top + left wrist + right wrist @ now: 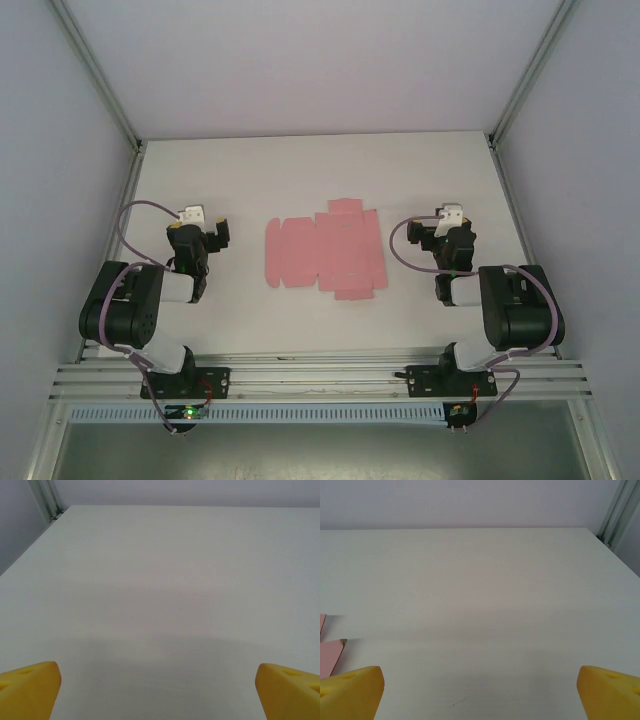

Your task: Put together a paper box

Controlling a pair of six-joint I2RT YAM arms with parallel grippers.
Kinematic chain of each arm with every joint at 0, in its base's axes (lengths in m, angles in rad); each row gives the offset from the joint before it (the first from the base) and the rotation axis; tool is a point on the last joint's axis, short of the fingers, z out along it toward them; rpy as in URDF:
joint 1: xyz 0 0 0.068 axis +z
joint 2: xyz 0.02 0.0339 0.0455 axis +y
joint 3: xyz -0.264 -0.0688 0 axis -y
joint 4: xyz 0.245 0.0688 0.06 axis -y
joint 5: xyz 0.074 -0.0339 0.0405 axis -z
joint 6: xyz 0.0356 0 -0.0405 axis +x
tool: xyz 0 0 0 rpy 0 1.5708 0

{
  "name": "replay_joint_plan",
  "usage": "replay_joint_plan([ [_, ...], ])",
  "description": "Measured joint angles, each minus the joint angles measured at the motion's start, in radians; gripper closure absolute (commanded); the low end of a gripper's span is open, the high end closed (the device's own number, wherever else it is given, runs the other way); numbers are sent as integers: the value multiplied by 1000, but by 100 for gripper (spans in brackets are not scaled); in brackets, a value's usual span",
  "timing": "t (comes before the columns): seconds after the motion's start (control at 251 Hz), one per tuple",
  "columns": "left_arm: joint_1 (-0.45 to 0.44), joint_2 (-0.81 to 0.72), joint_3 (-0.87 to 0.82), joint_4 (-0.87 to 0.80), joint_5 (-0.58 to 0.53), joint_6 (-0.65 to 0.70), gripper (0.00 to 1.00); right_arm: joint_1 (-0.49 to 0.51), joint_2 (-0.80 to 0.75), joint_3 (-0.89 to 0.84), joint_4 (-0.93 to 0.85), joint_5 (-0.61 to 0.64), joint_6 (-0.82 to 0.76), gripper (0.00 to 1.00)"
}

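Observation:
The paper box lies flat and unfolded in the middle of the white table, a pink die-cut sheet with flaps at its far and near edges. A corner of it shows at the left edge of the right wrist view. My left gripper rests left of the sheet, open, its yellow fingertips wide apart over bare table. To the right of the sheet sits my right gripper, also open, with nothing between its yellow fingertips.
The white table is walled by grey panels at the back and both sides, with metal corner posts. An aluminium rail along the near edge carries both arm bases.

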Motion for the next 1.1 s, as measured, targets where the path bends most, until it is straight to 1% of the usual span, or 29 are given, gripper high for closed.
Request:
replay_joint_plan([
  [0.519,0,0,0,-13,35,0,0,0,0,0,0,0,0,1],
  [1.014,0,0,1,-27,35,0,0,0,0,0,0,2,0,2],
  [1.05,0,-6,5,-43,35,0,0,2,0,0,-1,10,1,2],
  [1.101,0,-35,22,-113,35,0,0,2,-7,1,-15,19,1,2],
])
